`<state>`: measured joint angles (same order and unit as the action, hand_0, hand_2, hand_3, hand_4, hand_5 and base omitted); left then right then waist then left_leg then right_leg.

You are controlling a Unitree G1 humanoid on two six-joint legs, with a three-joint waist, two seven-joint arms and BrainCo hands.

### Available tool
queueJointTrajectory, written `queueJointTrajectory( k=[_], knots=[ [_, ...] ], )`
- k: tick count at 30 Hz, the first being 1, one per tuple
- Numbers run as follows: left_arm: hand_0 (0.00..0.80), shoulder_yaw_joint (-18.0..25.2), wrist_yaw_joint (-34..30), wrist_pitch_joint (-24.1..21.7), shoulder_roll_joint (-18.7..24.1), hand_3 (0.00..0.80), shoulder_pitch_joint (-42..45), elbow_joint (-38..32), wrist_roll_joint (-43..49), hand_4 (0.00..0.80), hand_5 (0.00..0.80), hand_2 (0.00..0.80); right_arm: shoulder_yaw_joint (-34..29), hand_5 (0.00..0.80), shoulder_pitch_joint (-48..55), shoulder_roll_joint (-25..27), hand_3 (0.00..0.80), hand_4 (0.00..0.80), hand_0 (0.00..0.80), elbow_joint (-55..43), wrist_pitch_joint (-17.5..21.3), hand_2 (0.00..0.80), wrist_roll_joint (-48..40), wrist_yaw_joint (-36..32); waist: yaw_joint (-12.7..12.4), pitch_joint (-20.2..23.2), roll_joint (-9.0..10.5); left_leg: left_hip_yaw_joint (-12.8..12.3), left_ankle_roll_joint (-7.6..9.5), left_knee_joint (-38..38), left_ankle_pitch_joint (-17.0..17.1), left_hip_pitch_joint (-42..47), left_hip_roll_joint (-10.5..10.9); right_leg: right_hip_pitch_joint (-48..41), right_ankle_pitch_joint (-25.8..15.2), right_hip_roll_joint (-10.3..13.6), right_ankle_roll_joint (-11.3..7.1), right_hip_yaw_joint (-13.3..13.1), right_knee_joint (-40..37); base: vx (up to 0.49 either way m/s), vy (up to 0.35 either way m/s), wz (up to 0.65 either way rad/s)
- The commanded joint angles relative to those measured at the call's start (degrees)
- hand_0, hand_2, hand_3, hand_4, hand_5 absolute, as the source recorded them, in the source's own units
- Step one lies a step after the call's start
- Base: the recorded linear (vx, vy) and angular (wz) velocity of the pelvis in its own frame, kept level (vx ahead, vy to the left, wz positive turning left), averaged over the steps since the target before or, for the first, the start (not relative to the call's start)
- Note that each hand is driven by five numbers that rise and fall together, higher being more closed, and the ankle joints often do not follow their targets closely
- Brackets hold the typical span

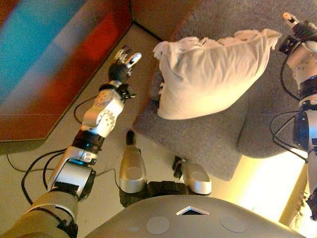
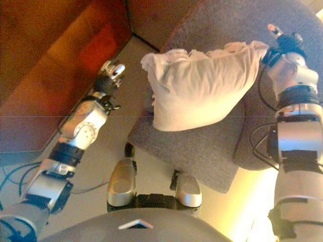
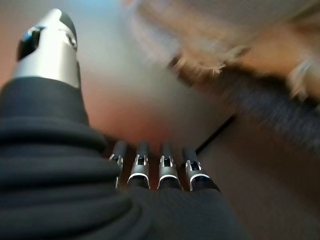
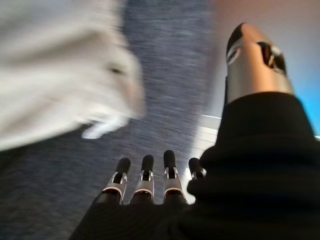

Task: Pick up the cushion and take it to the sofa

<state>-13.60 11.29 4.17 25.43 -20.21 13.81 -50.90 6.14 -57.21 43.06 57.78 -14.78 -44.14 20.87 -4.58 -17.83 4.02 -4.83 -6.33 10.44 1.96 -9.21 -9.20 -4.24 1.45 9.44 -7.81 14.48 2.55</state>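
- A cream cushion (image 1: 210, 74) with a frilled edge rests on the seat of a grey fabric sofa (image 1: 208, 144), leaning up toward its backrest.
- The left hand (image 1: 125, 60) hangs over the pale floor (image 1: 29, 158) just beside the sofa's edge, near the cushion but apart from it, fingers straight and holding nothing.
- The right hand (image 1: 295, 27) sits at the cushion's far corner; from the head views I cannot tell whether it touches the fabric.
- A glossy blue and red panel (image 1: 59, 94) stands along the floor on the robot's left.
- The right wrist view alone shows that hand's fingers (image 4: 145, 172) straight and empty over grey upholstery, the cushion (image 4: 55, 75) beside them.
- The left wrist view shows straight fingers (image 3: 167, 162), with the frilled edge beyond.
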Motion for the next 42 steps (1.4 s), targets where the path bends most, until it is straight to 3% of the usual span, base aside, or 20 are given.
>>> queueJointTrajectory(
  k=[1, 5, 9, 13, 16, 19, 25, 27, 31, 36, 42],
  knots=[
    [0.000, -1.03, -5.08, -3.61, -0.72, 0.000, 7.23, -6.95, 1.76, 0.000, 0.000, 0.000, -0.44, 0.000, 7.62, 6.19, 0.000, 0.000, 0.000, -3.78, 5.78, 0.000, -0.09, 3.41, -2.29, 10.57, -0.78, -1.34, -4.46, 1.68, -1.97, 3.38, -4.86, 1.91, -1.65, 3.43, -3.31, -1.81, 1.78, 0.020, 0.063, 0.05],
    [0.000, 1.17, -5.42, -6.03, 0.35, 0.000, 11.56, -9.31, 2.22, 0.000, 0.000, 0.000, -3.11, 0.000, 12.63, 8.13, 0.000, 0.000, 0.000, -9.01, 8.68, 0.000, 1.06, 2.48, -1.71, 11.77, -1.17, -2.36, -3.83, 0.56, -2.48, 5.23, -4.02, 1.09, -2.21, 3.78, -3.42, -1.44, 0.80, -0.003, 0.091, -0.01],
    [0.000, 5.18, -6.45, -7.42, 0.67, 0.000, 15.99, -10.81, 3.38, 0.000, 0.000, 0.000, -8.26, 0.000, 21.88, 5.93, 0.000, 0.000, 0.000, -18.32, 10.93, 0.000, 0.53, 1.30, -0.60, 12.33, -1.19, -3.02, -2.87, -0.54, -3.03, 6.58, -2.68, 1.32, -2.85, 3.79, -3.27, -1.66, 0.28, -0.048, 0.063, -0.08],
    [0.000, 9.61, -9.51, -7.29, -0.53, 0.000, 20.45, -11.87, 2.04, 0.000, 0.000, 0.000, -13.49, 0.000, 35.00, -2.20, 0.000, 0.000, 0.000, -31.66, 13.24, 0.000, 3.32, -0.31, 1.06, 12.54, -1.23, -4.01, -1.95, -2.43, -3.19, 7.94, -1.56, 1.97, -3.70, 3.24, -3.07, -2.04, -0.72, -0.078, 0.062, -0.05],
    [0.000, 10.79, -12.40, -8.01, -2.74, 0.000, 23.62, -12.61, 2.72, 0.000, 0.000, 0.000, -15.10, 0.000, 43.99, -8.44, 0.000, 0.000, 0.000, -38.54, 17.45, 0.000, 3.68, -7.13, 2.05, 12.67, -1.35, -4.91, -1.25, -4.74, -2.73, 9.11, -0.70, 2.44, -4.61, 2.81, -3.20, -2.02, -1.65, -0.109, 0.053, -0.11],
    [0.000, 10.14, -13.49, -7.70, -4.69, 0.000, 25.32, -11.04, 2.64, 0.000, 0.000, 0.000, -14.23, 0.000, 50.30, -14.83, 0.000, 0.000, 0.000, -41.90, 23.79, 0.000, 0.63, -14.13, 3.18, 12.84, -1.34, -5.99, -0.78, -6.87, -2.16, 10.13, -0.01, 2.83, -5.46, 2.54, -3.61, -1.87, -2.36, -0.106, 0.032, -0.04],
    [0.000, 8.62, -19.65, -12.19, -6.05, 0.000, 26.39, -10.21, 4.90, 0.000, 0.000, 0.000, -9.74, 0.000, 55.34, -24.38, 0.000, 0.000, 0.000, -41.84, 29.27, 0.000, -4.79, -24.64, 4.69, 12.18, -1.41, -8.24, 0.17, -9.72, -1.73, 10.75, 1.85, 4.62, -8.39, 2.57, -4.38, -0.88, -4.98, -0.138, 0.023, -0.11],
    [0.000, 8.68, -20.68, -14.67, -5.64, 0.000, 26.28, -10.14, 5.29, 0.000, 0.000, 0.000, -8.83, 0.000, 56.05, -26.96, 0.000, 0.000, 0.000, -41.87, 29.98, 0.000, -8.37, -26.60, 5.01, 11.70, -1.77, -8.25, 0.49, -10.22, -1.62, 10.25, 2.49, 5.70, -8.79, 2.39, -4.43, -1.31, -5.09, -0.148, 0.038, -0.10],
    [0.000, 9.49, -25.73, -14.22, -6.66, 0.000, 27.39, -9.68, -0.14, 0.000, 0.000, 0.000, -5.76, 0.000, 59.27, -32.14, 0.000, 0.000, 0.000, -44.68, 27.46, 0.000, -18.48, -34.20, 6.14, 10.81, -2.15, -8.88, 1.45, -9.06, -2.34, 9.20, 3.27, 8.05, -8.45, 2.82, -4.58, -2.92, -3.33, -0.120, 0.055, -0.12],
    [0.000, 7.97, -25.05, -15.73, -8.17, 0.000, 26.12, -8.46, -2.55, 0.000, 0.000, 0.000, -3.47, 0.000, 59.19, -34.18, 0.000, 0.000, 0.000, -42.53, 27.64, 0.000, -21.00, -33.19, 6.57, 11.13, -2.52, -9.43, 1.71, -9.58, -2.69, 9.85, 3.93, 7.30, -8.74, 3.11, -4.82, -2.62, -4.43, -0.023, 0.058, -0.06],
    [0.000, 6.90, -23.14, -16.32, -8.16, 0.000, 26.91, -10.28, -0.72, 0.000, 0.000, 0.000, -0.87, 0.000, 59.08, -33.36, 0.000, 0.000, 0.000, -43.52, 27.99, 0.000, -16.38, -33.25, 6.52, 11.28, -2.82, -9.71, 1.80, -9.74, -2.90, 10.35, 4.28, 6.93, -8.86, 3.38, -4.89, -2.42, -4.57, -0.008, 0.041, -0.05]
  ],
)
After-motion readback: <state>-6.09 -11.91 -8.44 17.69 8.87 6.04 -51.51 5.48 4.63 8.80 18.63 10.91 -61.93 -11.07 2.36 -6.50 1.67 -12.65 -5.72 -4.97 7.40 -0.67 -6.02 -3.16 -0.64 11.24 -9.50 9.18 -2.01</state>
